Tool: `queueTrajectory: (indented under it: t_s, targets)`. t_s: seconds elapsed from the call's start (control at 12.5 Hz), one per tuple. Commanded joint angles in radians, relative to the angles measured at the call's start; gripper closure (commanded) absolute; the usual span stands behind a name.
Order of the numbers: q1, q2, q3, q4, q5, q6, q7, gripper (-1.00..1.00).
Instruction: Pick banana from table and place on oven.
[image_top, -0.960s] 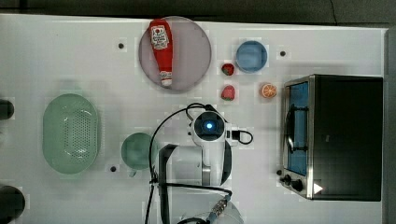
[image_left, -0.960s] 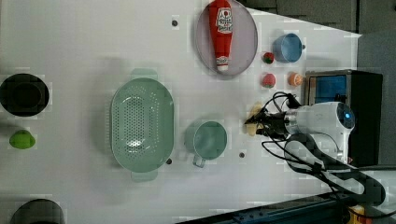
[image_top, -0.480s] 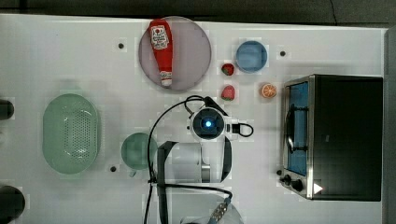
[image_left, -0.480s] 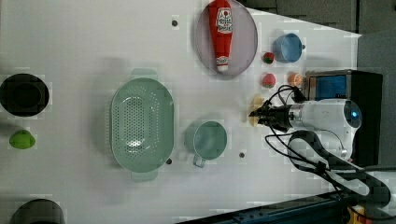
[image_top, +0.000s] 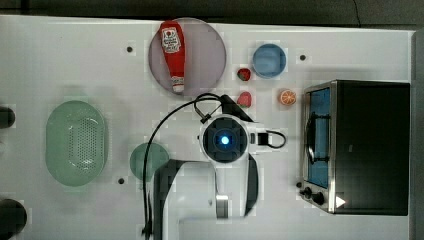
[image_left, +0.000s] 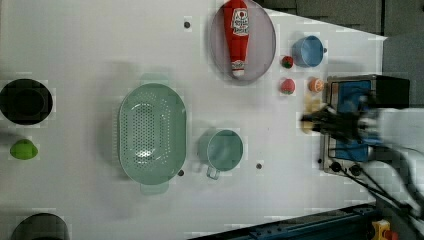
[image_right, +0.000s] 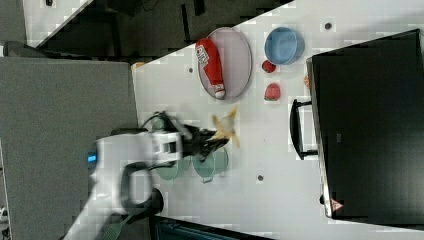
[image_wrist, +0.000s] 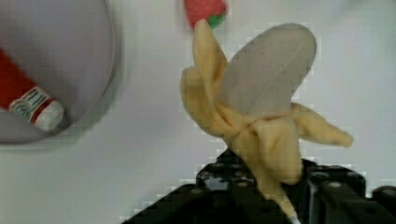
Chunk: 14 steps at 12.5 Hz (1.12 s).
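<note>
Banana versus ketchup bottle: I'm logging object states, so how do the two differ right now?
The banana is pale yellow with peel flaps spread; the ketchup bottle is red with a white cap. The banana is clamped in the gripper, above the table; the ketchup bottle lies flat on a plate.

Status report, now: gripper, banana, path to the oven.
Gripper shut on banana, lifted off table. Oven top bare. Nothing seen in the way.
</note>
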Motion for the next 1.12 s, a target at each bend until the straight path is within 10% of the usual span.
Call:
queueTrajectory:
  t_s: [0.08,0.48,1.12]
  targets:
    - [-0.010,-0.118,-0.001,0.151,0.031,-0.202,0.031,0.47]
    - [-0.014,-0.130,-0.033,0.410,0.031,-0.550,0.029,0.47]
    - [-0.035,-0.005,-0.290,0.518,0.024,-0.542,-0.202,0.47]
